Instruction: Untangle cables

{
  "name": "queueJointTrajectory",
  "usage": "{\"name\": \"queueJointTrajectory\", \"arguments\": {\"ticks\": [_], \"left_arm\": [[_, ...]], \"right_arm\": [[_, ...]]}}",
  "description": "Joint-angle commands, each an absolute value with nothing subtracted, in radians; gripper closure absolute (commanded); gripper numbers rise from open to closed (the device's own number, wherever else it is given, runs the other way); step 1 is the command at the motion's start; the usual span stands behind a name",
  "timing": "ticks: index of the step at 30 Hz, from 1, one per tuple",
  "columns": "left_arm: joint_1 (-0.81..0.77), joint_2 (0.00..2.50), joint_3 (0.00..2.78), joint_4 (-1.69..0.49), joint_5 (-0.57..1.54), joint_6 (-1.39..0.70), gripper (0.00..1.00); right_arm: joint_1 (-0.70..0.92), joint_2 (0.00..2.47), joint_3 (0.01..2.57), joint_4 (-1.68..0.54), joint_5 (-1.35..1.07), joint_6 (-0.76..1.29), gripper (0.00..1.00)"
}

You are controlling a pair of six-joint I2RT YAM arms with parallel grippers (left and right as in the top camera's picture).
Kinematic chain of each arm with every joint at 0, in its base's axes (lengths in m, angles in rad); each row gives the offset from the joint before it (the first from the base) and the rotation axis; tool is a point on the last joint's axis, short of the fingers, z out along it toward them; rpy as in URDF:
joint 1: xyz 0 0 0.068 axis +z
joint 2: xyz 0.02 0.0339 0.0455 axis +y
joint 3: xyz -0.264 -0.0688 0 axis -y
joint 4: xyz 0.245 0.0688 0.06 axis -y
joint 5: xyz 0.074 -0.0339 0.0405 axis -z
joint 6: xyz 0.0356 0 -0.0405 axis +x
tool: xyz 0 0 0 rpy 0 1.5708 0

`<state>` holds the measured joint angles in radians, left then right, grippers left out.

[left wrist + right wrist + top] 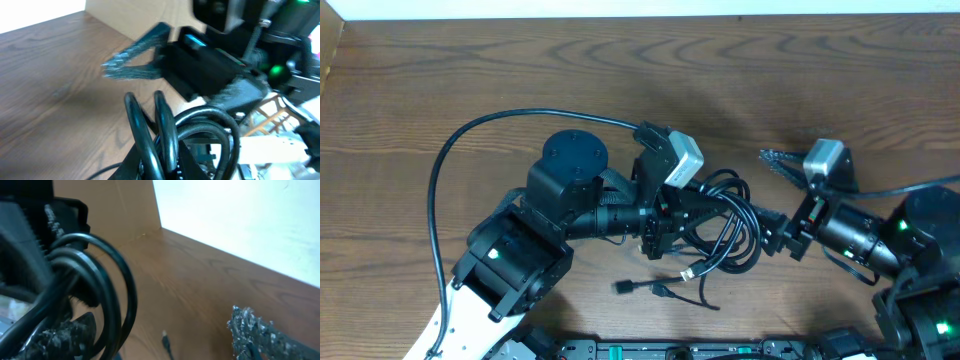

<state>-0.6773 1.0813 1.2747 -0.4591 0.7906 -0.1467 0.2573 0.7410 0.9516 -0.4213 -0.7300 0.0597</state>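
Observation:
The cables (725, 228) are a clump of thin black loops at the table's middle, with plug ends (662, 291) trailing toward the front. My left gripper (667, 222) is shut on the clump's left side. In the left wrist view two cable loops (162, 125) rise from between its fingers (165, 167). My right gripper (772, 190) is open wide on the clump's right. Its near finger sits against the loops and its far finger stands apart. In the right wrist view the loops (112, 287) curve past the left finger, and the gap (162, 335) holds no cable.
The thick black arm cable (450, 160) arcs over the table's left side. A loose plug (165, 341) lies on the wood beyond the right fingers. The right gripper's textured finger (131, 64) shows in the left wrist view. The table's far edge (640, 20) meets a white surface.

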Motion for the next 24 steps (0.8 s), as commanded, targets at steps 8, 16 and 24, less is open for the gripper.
{"name": "queueJointTrajectory", "arguments": {"ticks": [8, 16, 24], "left_arm": [[-0.687, 1.033, 1.300, -0.424, 0.909, -0.097, 0.93], [-0.687, 0.949, 1.300, -0.424, 0.909, -0.086, 0.93], [-0.687, 0.913, 1.300, -0.424, 0.938, -0.086, 0.92]], "right_arm": [[0.262, 0.785, 0.953, -0.558, -0.477, 0.065, 0.20], [0.262, 0.786, 0.953, -0.620, -0.293, 0.067, 0.18], [0.262, 0.786, 0.953, -0.651, -0.050, 0.150, 0.13]]}}
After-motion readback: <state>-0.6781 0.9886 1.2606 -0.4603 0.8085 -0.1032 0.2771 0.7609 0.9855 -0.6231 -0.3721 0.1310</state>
